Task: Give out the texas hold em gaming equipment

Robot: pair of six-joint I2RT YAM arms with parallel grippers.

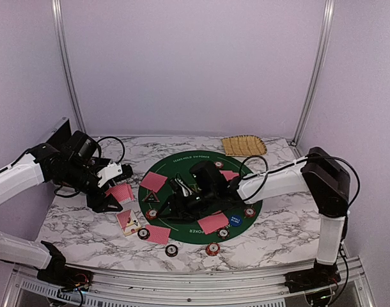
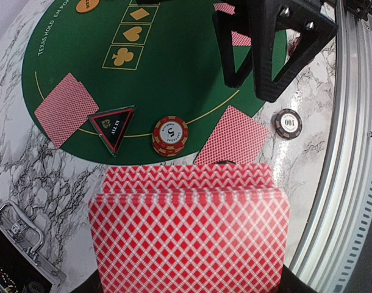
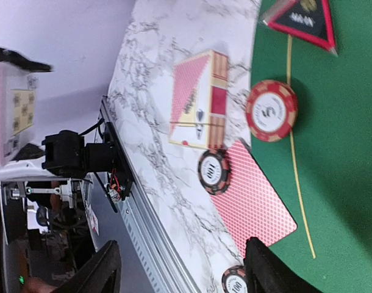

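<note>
My left gripper (image 1: 114,192) is shut on a fanned deck of red-backed cards (image 2: 189,238) held above the marble left of the green mat (image 1: 182,167); the cards hide its fingers in the left wrist view. My right gripper (image 1: 174,203) hangs open and empty over the mat's near-left edge, its fingers (image 3: 268,271) above a face-down card (image 3: 253,201) and a dark chip (image 3: 213,172). A red chip stack (image 2: 170,135), black-triangle marker (image 2: 114,127) and another card (image 2: 65,108) lie close by. A blue button (image 1: 235,220) and more cards (image 1: 213,222) lie on the mat.
A card box (image 1: 128,220) lies on the marble left of the mat. A tan woven tray (image 1: 243,146) sits at the back right. Loose chips (image 1: 212,248) lie near the table's front rail (image 2: 350,152). An orange button (image 2: 87,5) sits on the mat.
</note>
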